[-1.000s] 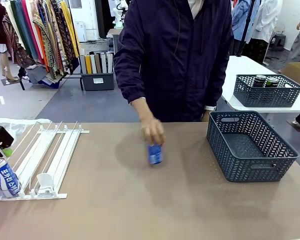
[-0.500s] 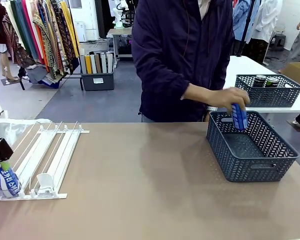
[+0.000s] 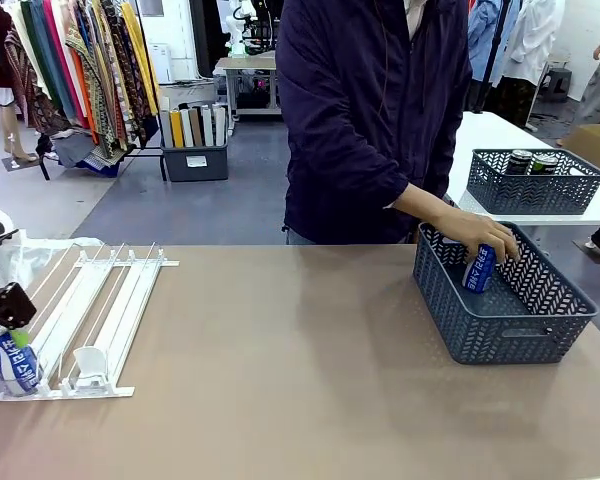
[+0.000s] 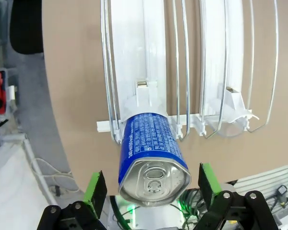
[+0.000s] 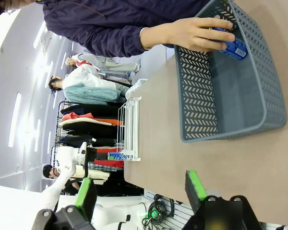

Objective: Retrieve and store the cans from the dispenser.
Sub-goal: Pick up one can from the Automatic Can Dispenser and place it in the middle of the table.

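The left fingers [image 4: 97,188] stand spread either side of a blue can [image 4: 151,143] at the low end of the dispenser [image 3: 100,300], seemingly not pinching it. The right fingers [image 5: 85,191] are spread and empty. The person's hand [image 3: 477,238] holds another blue can [image 3: 478,268] inside the basket [image 3: 500,335].

Light: bright, even, from overhead fixtures. Shadows: faint, soft patches on the table [image 3: 310,400]. Glare: ceiling strips burnt white in my right wrist view; sheen on the silver top of the can [image 4: 149,143] between the fingers of my left gripper [image 4: 151,184]. Distortion: both wrist views bow at the edges.
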Controlling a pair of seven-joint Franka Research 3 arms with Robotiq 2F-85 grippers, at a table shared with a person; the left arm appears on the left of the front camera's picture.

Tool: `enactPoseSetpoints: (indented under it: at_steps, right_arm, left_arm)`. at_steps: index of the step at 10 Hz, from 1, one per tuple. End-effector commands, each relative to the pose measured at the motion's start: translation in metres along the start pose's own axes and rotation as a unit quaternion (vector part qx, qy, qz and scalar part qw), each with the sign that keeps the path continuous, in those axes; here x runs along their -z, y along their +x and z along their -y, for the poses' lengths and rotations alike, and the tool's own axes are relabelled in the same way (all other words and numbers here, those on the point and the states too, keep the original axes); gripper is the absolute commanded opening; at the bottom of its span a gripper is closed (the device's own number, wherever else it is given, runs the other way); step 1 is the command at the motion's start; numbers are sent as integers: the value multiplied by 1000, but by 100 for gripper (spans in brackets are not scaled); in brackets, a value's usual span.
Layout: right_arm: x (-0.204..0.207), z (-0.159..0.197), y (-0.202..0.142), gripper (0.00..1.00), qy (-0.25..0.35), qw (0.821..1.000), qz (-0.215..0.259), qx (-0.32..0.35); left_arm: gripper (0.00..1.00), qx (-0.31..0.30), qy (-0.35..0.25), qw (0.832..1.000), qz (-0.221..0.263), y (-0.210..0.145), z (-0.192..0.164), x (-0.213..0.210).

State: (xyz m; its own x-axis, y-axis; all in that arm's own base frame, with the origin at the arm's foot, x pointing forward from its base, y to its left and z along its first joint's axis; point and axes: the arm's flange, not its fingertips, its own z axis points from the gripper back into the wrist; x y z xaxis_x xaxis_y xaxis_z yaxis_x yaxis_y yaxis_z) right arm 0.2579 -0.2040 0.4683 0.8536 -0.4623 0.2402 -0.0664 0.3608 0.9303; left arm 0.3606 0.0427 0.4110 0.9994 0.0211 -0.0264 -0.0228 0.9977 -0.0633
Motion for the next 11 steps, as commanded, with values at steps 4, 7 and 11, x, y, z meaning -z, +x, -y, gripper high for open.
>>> enactPoseSetpoints:
  at_steps: [4,7,11]
  right_arm:
    - [-1,-1,1,100,7,1000,2,-9]
    - [-1,-1,1,100,7,1000,2,-9]
    - [-1,-1,1,100,7,1000,2,-9]
  left_arm:
    - [0,-11,-14,1000,11,-7,3,11]
    - [0,-6,-21,999,23,-6,1,12]
    - [0,2,-28,999,35,-9,1,5]
